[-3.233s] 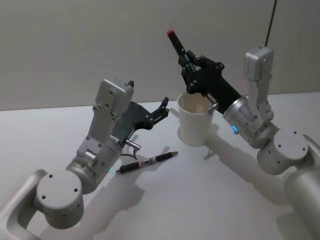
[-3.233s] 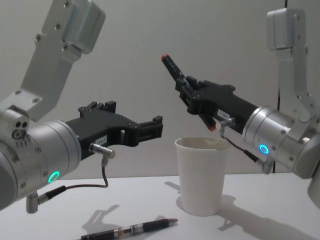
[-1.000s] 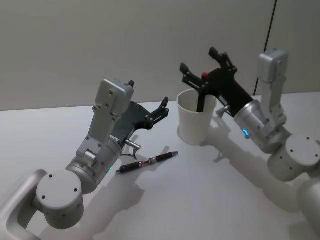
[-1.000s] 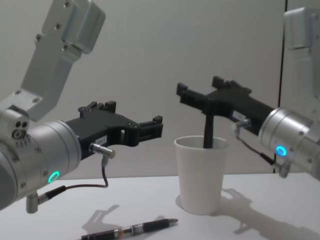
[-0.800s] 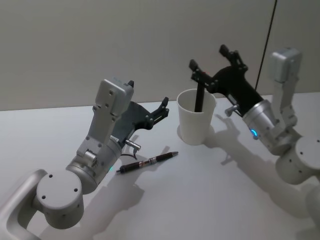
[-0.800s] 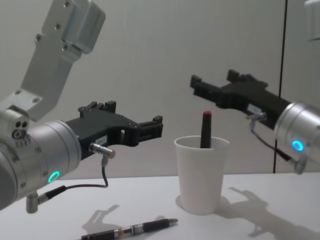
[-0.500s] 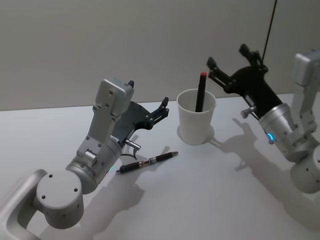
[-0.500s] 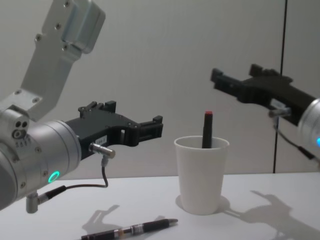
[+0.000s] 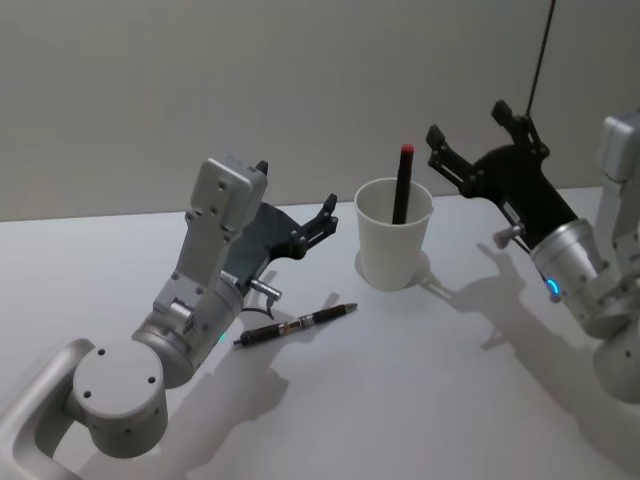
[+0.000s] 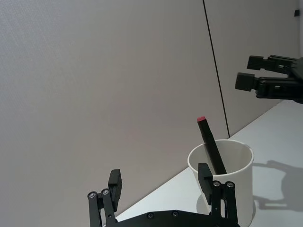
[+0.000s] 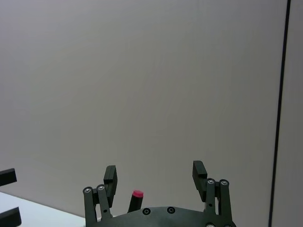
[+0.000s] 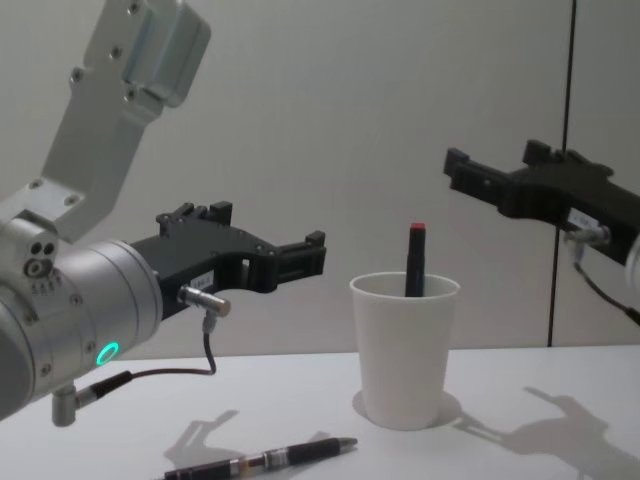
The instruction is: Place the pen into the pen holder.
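The red-capped pen (image 9: 402,185) stands in the paper cup (image 9: 392,250), the right gripper (image 9: 467,122) wide and empty beside it; next, probably, the equally wide left gripper (image 10: 159,176) stays still while the right one draws farther away from the cup.

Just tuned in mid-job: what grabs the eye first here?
A red-capped black pen stands leaning in the white paper cup, with the right tool open, up and to its right. A second pen lies on the table before the cup, near the open left tool.
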